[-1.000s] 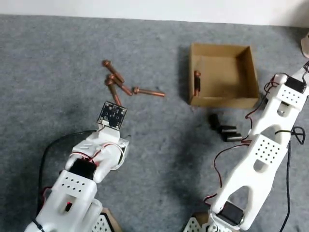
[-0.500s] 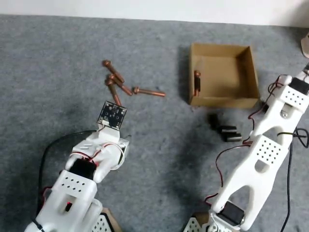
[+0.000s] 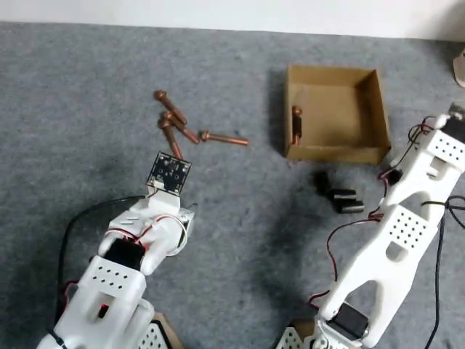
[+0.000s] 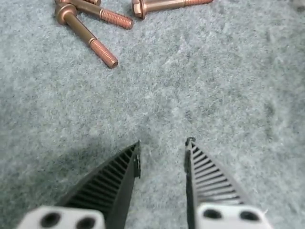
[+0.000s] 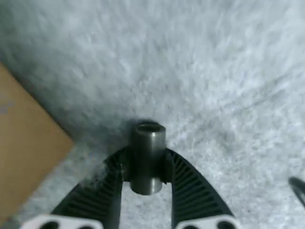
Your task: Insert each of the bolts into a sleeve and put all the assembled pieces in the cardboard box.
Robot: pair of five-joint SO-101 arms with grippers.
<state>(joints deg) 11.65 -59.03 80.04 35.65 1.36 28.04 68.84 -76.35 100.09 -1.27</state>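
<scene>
Cardboard box (image 3: 336,154): brown, open top, with one bolt-in-sleeve piece (image 3: 296,123) lying along an inner wall. Four loose bolts (image 3: 182,125): copper colour, round heads, threaded ends, in a loose cluster. Three loose sleeves (image 3: 338,198): short dark tubes, bunched together just outside the box. A fourth sleeve (image 5: 148,143), dark and hollow with its open end showing, is in the right gripper (image 5: 143,160).

The surface is grey carpet (image 3: 240,218), with a strip of white wall (image 3: 218,11) beyond it.

The right jaws pinch that sleeve at mid-length, and its open end sticks out past the tips. A box corner (image 5: 24,143) sits just to one side of them. The left gripper (image 4: 162,150) has its jaws spread with bare carpet between them. The bolts lie ahead of the tips, close together, and some touch.
</scene>
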